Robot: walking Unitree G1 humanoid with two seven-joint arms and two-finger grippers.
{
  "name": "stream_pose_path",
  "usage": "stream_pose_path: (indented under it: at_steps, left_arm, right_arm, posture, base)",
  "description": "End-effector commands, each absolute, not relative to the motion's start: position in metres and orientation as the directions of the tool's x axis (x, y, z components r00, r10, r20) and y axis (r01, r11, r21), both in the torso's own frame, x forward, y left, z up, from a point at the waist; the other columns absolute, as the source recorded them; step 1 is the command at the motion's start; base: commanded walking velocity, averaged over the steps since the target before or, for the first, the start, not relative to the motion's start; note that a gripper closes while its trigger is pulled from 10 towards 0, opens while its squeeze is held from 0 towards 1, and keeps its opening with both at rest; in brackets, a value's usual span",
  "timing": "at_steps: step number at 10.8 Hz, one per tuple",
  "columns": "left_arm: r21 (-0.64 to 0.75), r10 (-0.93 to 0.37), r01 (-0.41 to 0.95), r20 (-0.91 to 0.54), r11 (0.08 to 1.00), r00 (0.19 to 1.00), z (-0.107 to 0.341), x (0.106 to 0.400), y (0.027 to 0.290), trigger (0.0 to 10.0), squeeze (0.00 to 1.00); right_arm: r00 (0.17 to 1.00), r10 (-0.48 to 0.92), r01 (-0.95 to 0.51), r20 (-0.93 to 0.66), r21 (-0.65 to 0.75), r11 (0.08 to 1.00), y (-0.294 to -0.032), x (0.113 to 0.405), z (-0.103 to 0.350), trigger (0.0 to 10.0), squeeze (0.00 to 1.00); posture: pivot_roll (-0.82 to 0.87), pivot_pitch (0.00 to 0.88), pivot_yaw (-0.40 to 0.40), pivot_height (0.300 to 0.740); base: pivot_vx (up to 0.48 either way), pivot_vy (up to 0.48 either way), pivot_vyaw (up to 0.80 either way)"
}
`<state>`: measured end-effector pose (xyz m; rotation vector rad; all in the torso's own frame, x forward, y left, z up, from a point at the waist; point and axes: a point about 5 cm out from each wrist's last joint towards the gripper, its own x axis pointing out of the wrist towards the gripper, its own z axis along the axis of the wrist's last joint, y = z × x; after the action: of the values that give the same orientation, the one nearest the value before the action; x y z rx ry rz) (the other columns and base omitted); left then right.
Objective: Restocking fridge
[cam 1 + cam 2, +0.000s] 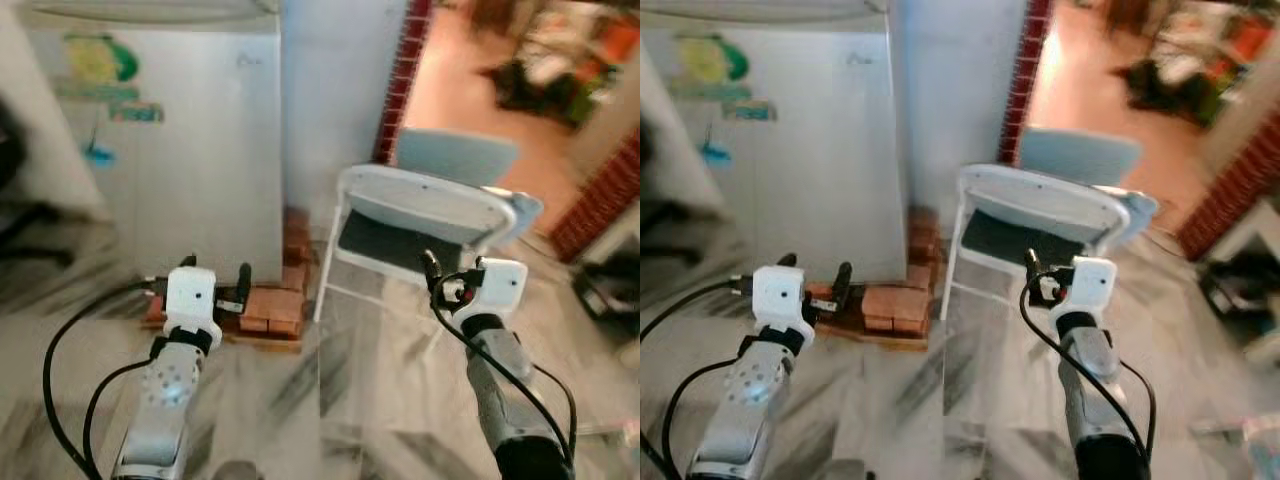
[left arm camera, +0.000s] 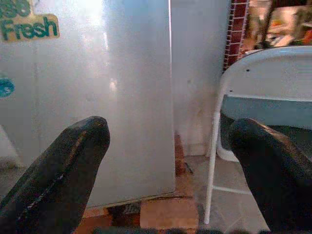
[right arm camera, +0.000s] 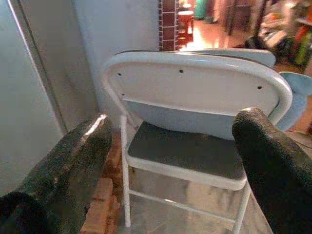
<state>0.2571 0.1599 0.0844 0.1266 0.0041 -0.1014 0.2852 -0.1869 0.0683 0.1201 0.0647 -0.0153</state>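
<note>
Head views: fridge (image 1: 170, 150) shut (contents hidden), chair (image 1: 420, 215) beside.

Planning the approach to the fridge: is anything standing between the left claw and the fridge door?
Nothing visible does. The left claw, fingers apart and holding nothing, points at the closed white fridge across bare floor. The bricks under the fridge sit low, and the folding chair stands off to the right, facing the right claw.
</note>
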Motion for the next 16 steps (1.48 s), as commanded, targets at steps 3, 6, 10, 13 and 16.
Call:
stream_pose_path:
  at_steps: [3, 6, 10, 13, 16]
  left_arm:
    - [0.123, -0.122, 0.125, -0.028, 0.985, 0.992, 0.081, 0.256, 0.158, 10.0, 0.0]
    - [0.114, -0.123, 0.125, -0.024, 0.986, 0.992, 0.08, 0.257, 0.156, 10.0, 0.0]
    - [0.103, -0.148, 0.15, -0.033, 0.983, 0.988, 0.078, 0.256, 0.155, 10.0, 0.0]
    - [0.113, -0.179, 0.189, -0.089, 0.975, 0.98, 0.069, 0.257, 0.16, 10.0, 0.0]
    - [0.108, -0.195, 0.201, -0.07, 0.974, 0.978, 0.075, 0.261, 0.17, 10.0, 0.0]
  right_arm:
    - [0.999, 0.005, 0.001, -0.052, 0.114, 0.993, -0.179, 0.285, 0.07, 10.0, 0.0]
    - [0.998, 0.013, -0.007, -0.055, 0.105, 0.994, -0.179, 0.287, 0.071, 10.0, 0.0]
    - [0.998, 0.013, -0.006, -0.063, 0.101, 0.995, -0.18, 0.287, 0.069, 10.0, 0.0]
    - [0.999, 0.004, 0.0, -0.049, 0.095, 0.996, -0.184, 0.292, 0.074, 10.0, 0.0]
    - [1.0, -0.002, 0.004, -0.024, 0.088, 0.996, -0.186, 0.299, 0.081, 10.0, 0.0]
  posture:
    - [0.12, 0.037, -0.066, 0.74]
    - [0.12, 0.036, -0.068, 0.74]
    - [0.12, 0.037, -0.067, 0.74]
    - [0.12, 0.055, -0.061, 0.74]
    - [0.12, 0.051, -0.053, 0.74]
  base:
    - [0.0, 0.48, -0.8]
    - [0.0, 0.144, -0.8]
    - [0.0, 0.0, -0.8]
    - [0.0, 0.0, -0.8]
    - [0.0, -0.104, -0.8]
